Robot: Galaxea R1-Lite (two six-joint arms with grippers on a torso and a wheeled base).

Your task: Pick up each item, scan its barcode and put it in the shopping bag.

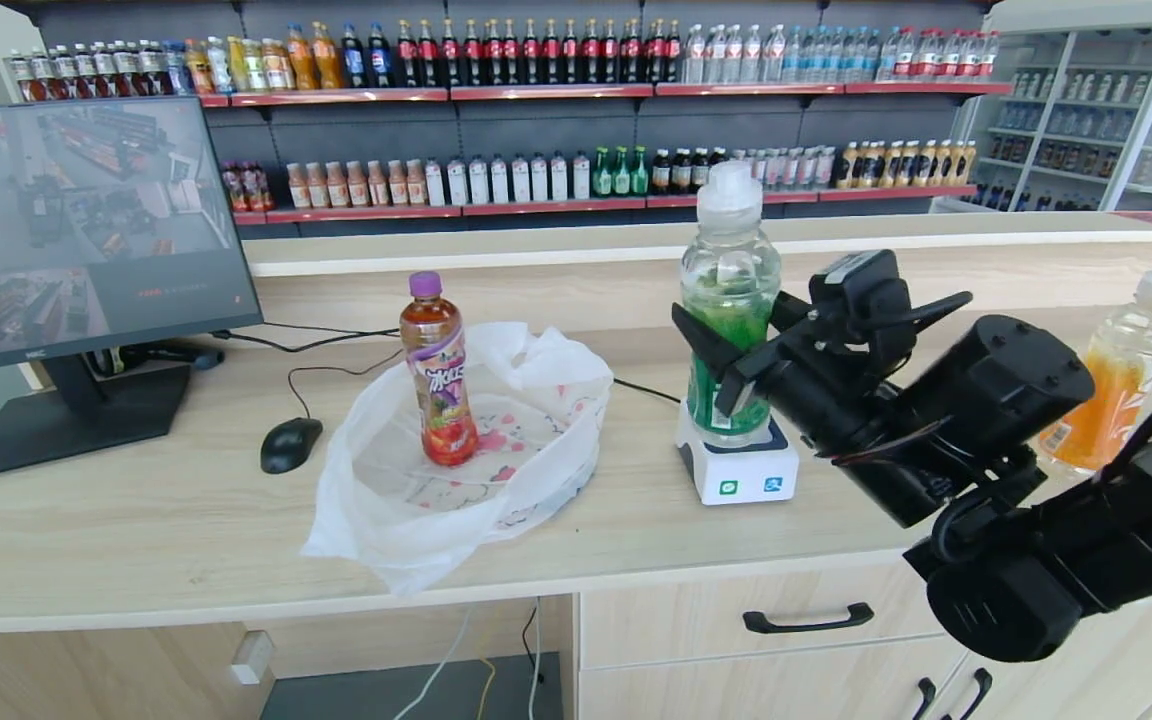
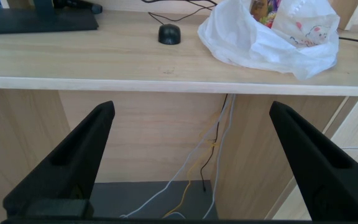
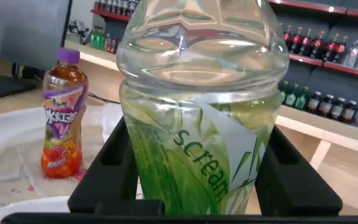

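- Green bottle [image 1: 731, 290] is upright, long axis vertical, clamped at its label between the 2 fingers of the right claw [image 1: 711, 365]. The right wrist view shows 1 finger on each side of it.
- Its base is at the top of the white scanner [image 1: 736, 470]; I can't tell whether it rests on it or hangs just above.
- Key relation: the bag [image 1: 406, 500] lies to the robot's left of the scanner, near it, with its mouth open upward. Judgement: once the barcode reads, the move is lift, carry left, lower in upright.
- Red bottle [image 1: 439, 370] already stands upright in the middle of the bag. Aim for the bag's scanner side, or the 2 bottles may knock.
- The right arm is the nearer one and has the load.
- Left claw [image 2: 191, 112] is open and empty, below the front edge of the surface [image 1: 136, 520], facing the bag from the front.
- Orange bottle [image 1: 1106, 380] stands upright at the robot's far right, well apart from the bag and not yet bagged.
- Surface: light wood, with a mouse [image 1: 290, 444] and monitor [image 1: 76, 230] left of the bag, and cables running behind it.
- Room: shop, with drink shelves [image 1: 556, 92] along the back wall.
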